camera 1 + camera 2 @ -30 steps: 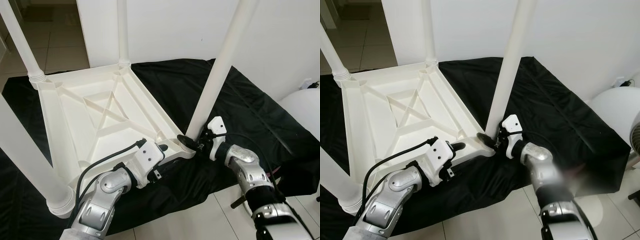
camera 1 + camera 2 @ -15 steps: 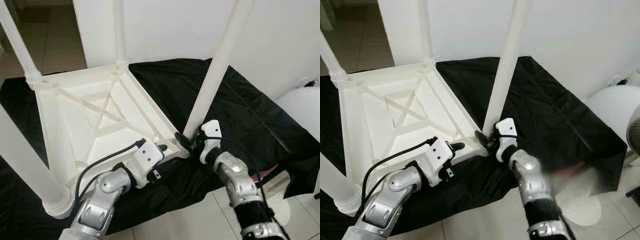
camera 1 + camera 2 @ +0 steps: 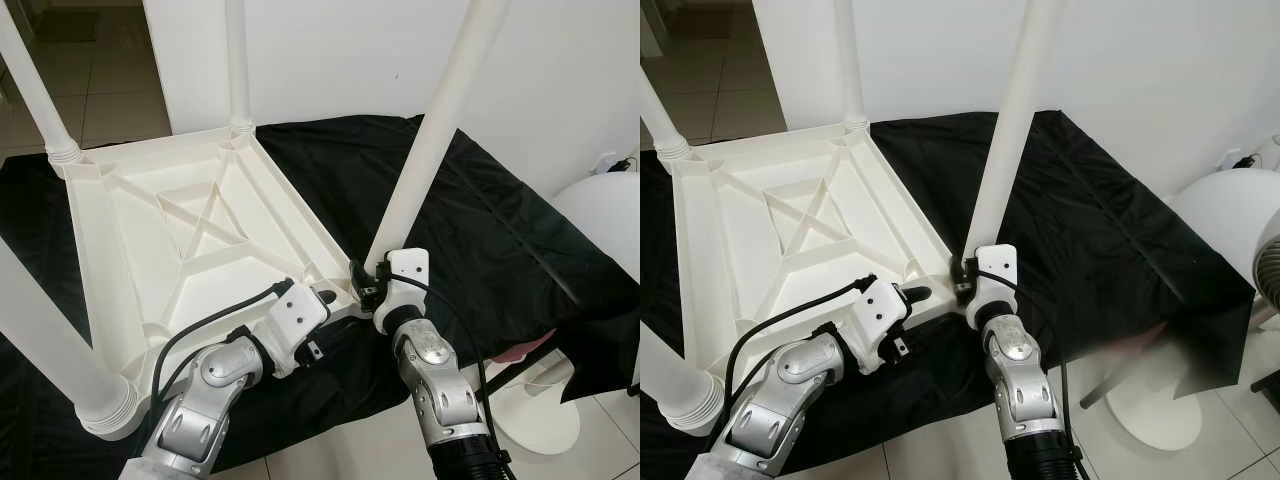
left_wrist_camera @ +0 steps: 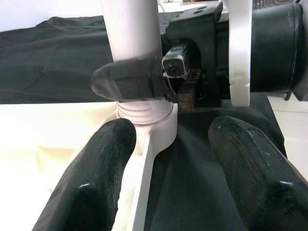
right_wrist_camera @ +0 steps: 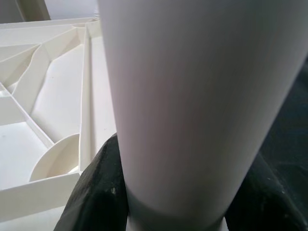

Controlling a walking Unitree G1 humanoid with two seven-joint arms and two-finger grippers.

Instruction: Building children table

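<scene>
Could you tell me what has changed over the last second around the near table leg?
The right arm swung in from the robot's right to directly in front of the leg, with the right hand still clamped on its base. The leg still stands at the same tilt in its corner socket. The left hand stayed at the near rim of the upturned table, fingers apart; the other three legs are unchanged.

White leg [image 5: 192, 96] between black pincer fingers [image 5: 98, 192]

one upturned white table [image 3: 190, 225], four legs [image 3: 435, 130] (all upright), one black sheet [image 3: 480, 220].
</scene>
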